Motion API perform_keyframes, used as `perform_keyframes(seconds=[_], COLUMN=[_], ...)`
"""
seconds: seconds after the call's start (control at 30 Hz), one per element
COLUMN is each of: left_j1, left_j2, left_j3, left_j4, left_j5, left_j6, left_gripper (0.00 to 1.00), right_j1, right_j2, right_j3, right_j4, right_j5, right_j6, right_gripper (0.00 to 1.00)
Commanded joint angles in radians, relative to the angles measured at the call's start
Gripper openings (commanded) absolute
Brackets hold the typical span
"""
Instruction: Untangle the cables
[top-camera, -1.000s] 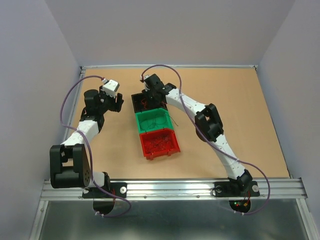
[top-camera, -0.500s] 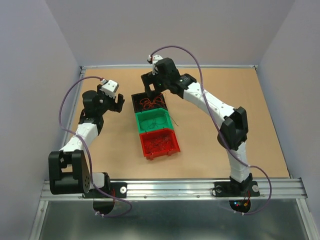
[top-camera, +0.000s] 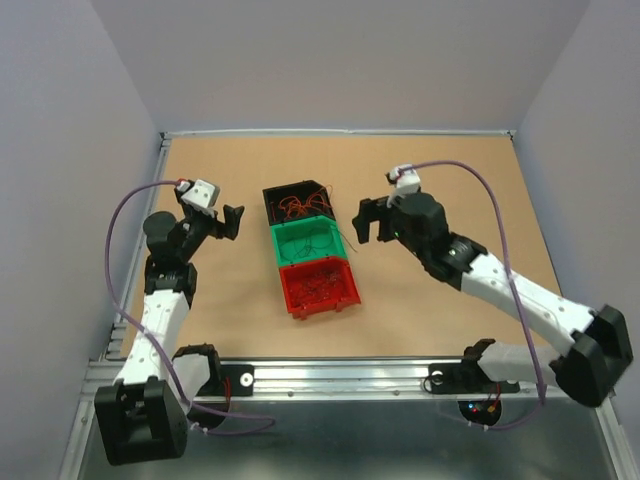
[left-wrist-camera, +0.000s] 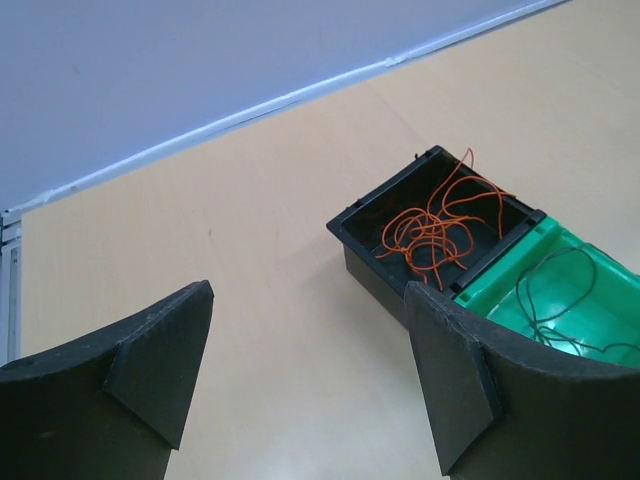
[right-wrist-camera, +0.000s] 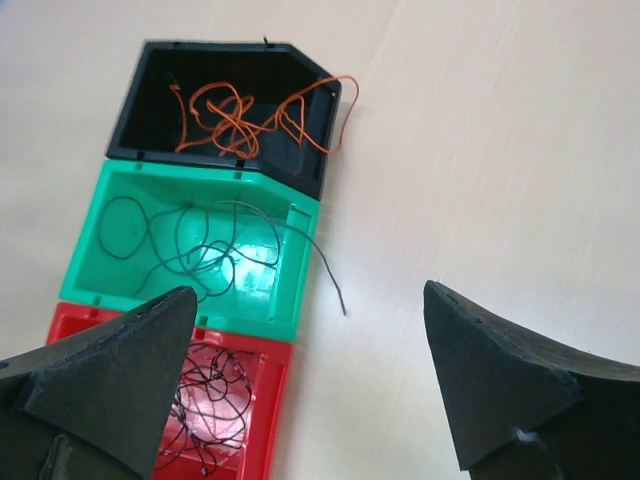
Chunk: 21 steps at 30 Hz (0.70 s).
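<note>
Notes from the remote desk, body only. The left white-shelled arm with black joint housings (top-camera: 160, 300) and the right white-shelled arm with black joint housings (top-camera: 505, 288) look like twins. A thick purple cable (top-camera: 110, 250) runs along the left arm, and a second thick purple cable (top-camera: 455, 163) along the right. I see a small white wrist block (top-camera: 203, 192) with a red-tipped plug. The left gripper (left-wrist-camera: 305, 385) and right gripper (right-wrist-camera: 300, 390) have matte black, wedge-shaped, grainy fingers. Tiny red and green lights (top-camera: 483, 408) show at the right base.
</note>
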Motion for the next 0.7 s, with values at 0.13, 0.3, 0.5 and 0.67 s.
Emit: perform_keyframes(seconds=[0.13, 0.3, 0.5, 0.67], left_j1=[0.003, 0.003, 0.003, 0.003], left_j2=[-0.331, -0.546, -0.741, -0.807], left_j3=[-0.171, -0.294, -0.401, -0.438], left_j4=[-0.041, 0.000, 0.019, 0.016], left_j5=[-0.029, -0.180, -0.100, -0.074], left_j6=[-0.075, -0.118, -0.093, -0.066], left_gripper=[0.88, 0.88, 0.91, 0.92], right_j1=[0.002, 0.002, 0.002, 0.002], right_j2=[-0.433, -0.683, -0.794, -0.800], right_j3=[-0.401, -0.558, -0.675, -0.715], right_j4=[0.194, 0.206, 0.238, 0.271], right_j5=[0.081, 0.147, 0.202, 0.243], right_j6=[0.087, 0.148, 0.190, 0.196], right_gripper=[1.00, 1.00, 1.00, 1.00])
